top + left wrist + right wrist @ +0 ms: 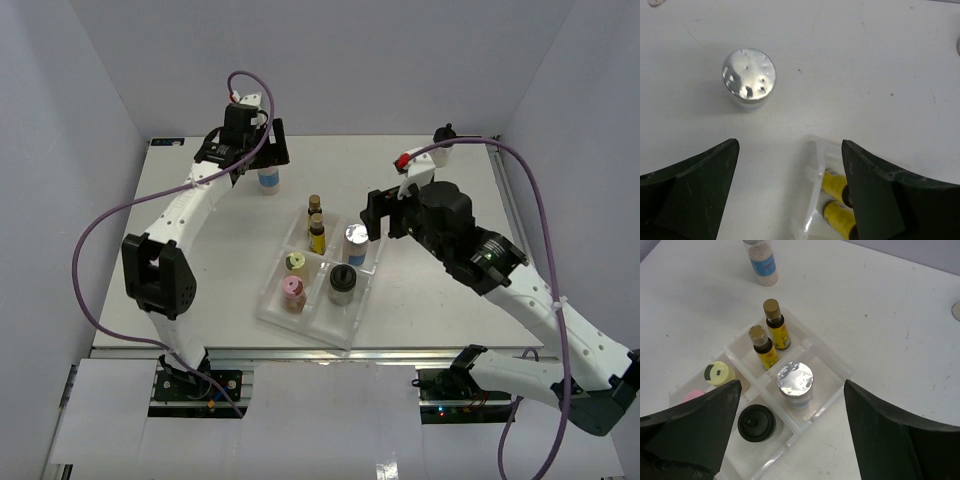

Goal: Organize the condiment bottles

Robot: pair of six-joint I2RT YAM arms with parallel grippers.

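A clear divided tray (272, 300) holds two slim amber yellow-labelled bottles (316, 222), a silver-lidded jar (355, 240), a black-capped jar (342, 282), a yellow-capped bottle (296, 262) and a pink-capped bottle (292, 290). Another silver-lidded blue-labelled jar (268, 180) stands on the table behind the tray. My left gripper (262, 160) hovers over it, open and empty; the left wrist view shows the jar (748, 79) ahead of the gripper (790, 145). My right gripper (380, 222) is open and empty above the tray's silver-lidded jar (795, 382).
A small black object (445, 133) stands at the table's back right corner. White walls close in the table on three sides. In the left wrist view the tray's corner (815, 172) lies just below the fingers.
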